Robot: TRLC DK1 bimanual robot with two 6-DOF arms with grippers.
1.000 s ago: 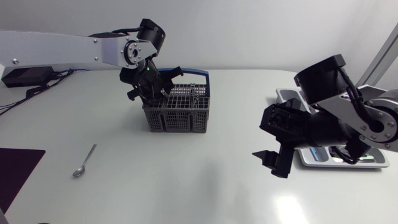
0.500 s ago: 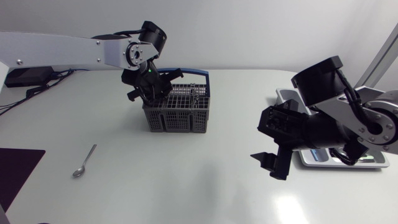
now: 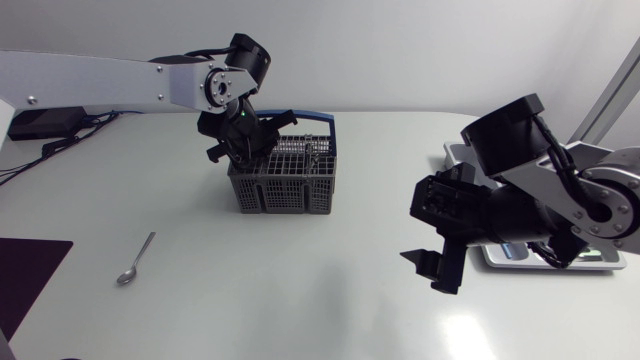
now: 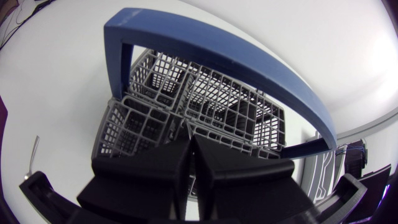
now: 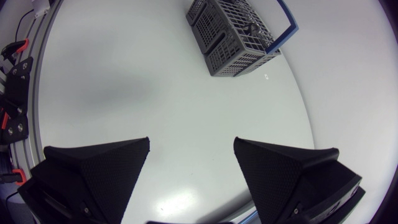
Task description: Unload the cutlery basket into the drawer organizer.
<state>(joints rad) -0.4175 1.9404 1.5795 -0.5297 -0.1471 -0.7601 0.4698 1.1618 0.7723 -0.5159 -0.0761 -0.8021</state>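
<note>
The grey wire cutlery basket [image 3: 285,180] with a blue handle [image 3: 312,120] stands at the table's back centre. My left gripper [image 3: 243,150] is lowered into its left end. In the left wrist view its fingers [image 4: 168,162] meet over a basket compartment [image 4: 230,106], shut; I see nothing between them. A spoon [image 3: 135,260] lies on the table at the front left. The drawer organizer [image 3: 503,255] sits at the right, mostly hidden under my right arm. My right gripper [image 3: 435,270] hangs open in front of it, empty, and the basket [image 5: 239,31] is far ahead of it.
A dark mat [image 3: 25,275] lies at the table's left front edge. Bare white table spreads between the basket and the right arm. The right wrist view shows my right gripper [image 5: 189,155] wide apart over bare table.
The left gripper's fingers have drawn together inside the basket. The right arm has drifted slightly left and toward the front.
</note>
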